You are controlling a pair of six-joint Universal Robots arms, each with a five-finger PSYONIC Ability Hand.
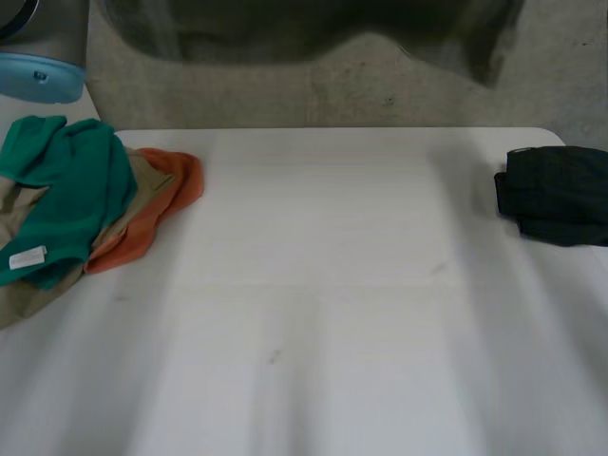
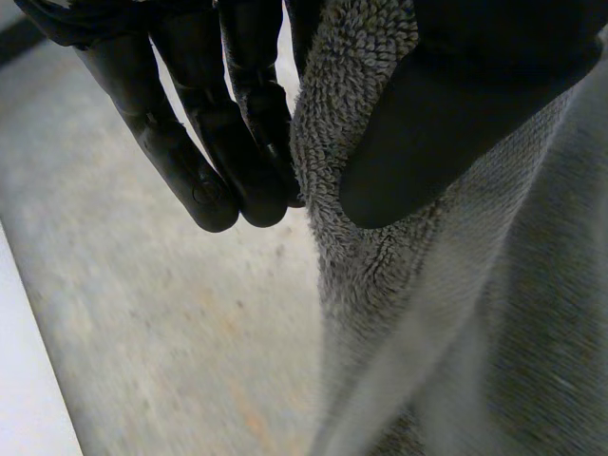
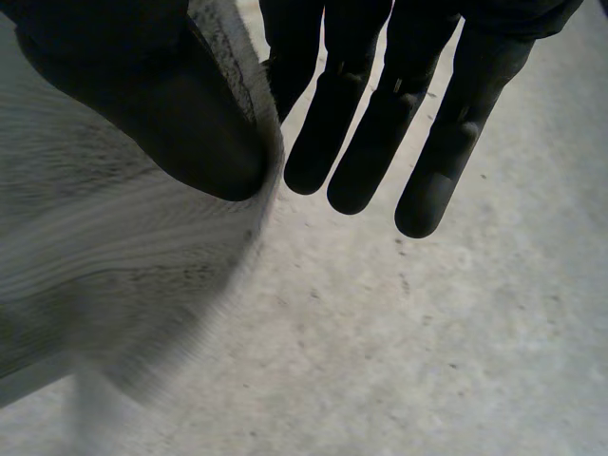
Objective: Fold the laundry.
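A grey terry towel hangs in the air between my two hands, held by what looks like its upper edge. In the head view it is a dark, blurred sheet across the top of the picture, above the far edge of the white table. My left hand clamps one end, thumb pressed onto the towel's loops against the nearest finger, the other fingers straight and close together beside it. My right hand does the same at the other end, thumb on the cloth and fingers straight, slightly spread. I judge it is held high and wide so it hangs open, ready to be laid flat for folding. Bare concrete floor lies below both hands, so the towel seems to be beyond the table's far edge. The middle of the table is bare, with room to spread it. At the left edge lies a heap — green cloth, orange cloth, beige cloth — and at the right edge a dark folded cloth, well apart.
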